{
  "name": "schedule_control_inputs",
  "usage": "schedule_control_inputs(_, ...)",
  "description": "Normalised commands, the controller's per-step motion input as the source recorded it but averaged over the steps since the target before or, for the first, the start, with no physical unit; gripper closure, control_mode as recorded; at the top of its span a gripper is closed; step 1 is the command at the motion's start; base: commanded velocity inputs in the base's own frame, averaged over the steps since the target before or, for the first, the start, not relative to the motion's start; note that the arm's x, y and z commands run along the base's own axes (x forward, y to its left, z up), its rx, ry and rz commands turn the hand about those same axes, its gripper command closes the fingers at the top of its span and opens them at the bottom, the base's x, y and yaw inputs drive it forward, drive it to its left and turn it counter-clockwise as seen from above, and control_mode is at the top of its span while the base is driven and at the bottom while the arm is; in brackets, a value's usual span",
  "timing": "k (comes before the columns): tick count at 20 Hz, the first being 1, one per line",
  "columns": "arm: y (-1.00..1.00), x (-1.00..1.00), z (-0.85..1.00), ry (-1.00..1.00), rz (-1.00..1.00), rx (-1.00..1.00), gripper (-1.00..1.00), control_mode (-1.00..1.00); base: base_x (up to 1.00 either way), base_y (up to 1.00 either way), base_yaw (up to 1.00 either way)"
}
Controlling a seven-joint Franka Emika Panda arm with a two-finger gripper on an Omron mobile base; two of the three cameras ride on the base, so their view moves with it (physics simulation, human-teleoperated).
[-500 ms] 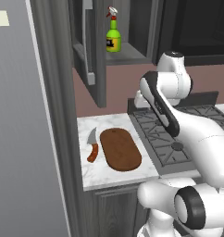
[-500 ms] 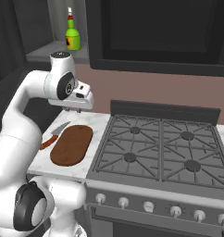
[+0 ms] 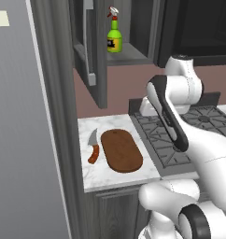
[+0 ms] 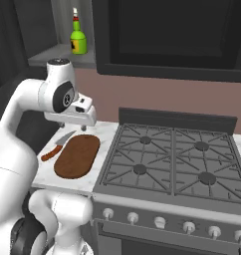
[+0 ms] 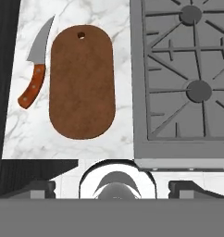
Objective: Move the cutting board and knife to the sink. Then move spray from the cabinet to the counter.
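A: Cutting board (image 5: 81, 82) placement?
B: Left-centre of the hand view, flat on the counter (image 5: 118, 18), long axis running top to bottom, hole end toward the top.
A: Knife (image 5: 36, 69)?
B: Just left of it, parallel, blade tip toward the top, orange handle lower.
A: Spray (image 3: 114, 37)?
B: Upright on the cabinet (image 3: 90, 51) shelf, top centre of the left base view.
A: Gripper (image 4: 84, 128)?
B: Jaws wide apart, empty, above the board.

black gas stovetop (image 4: 170, 162) with four round burners under dark grey cast grates, set level with the worktop; a low dark backguard (image 4: 177, 118) runs along its rear edge. oven front (image 4: 167, 226) below it carries a row of silver knobs. black microwave-like unit (image 4: 167, 35) hangs above the stovetop against a dusty pink wall (image 4: 157, 97), and a tall grey panel (image 3: 21, 140) stands at the far left.
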Motion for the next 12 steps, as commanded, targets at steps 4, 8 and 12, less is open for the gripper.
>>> schedule_control_inputs(4,0.08,-0.59,-0.18,0.14,0.00,0.00,-1.00,-1.00,0.00,0.00,0.00)
schedule_control_inputs(8,0.23,0.07,-0.23,0.13,0.00,0.00,-1.00,-1.00,0.00,0.00,0.00)
schedule_control_inputs(12,0.36,0.76,-0.38,0.11,0.00,0.00,-1.00,-1.00,0.00,0.00,0.00)
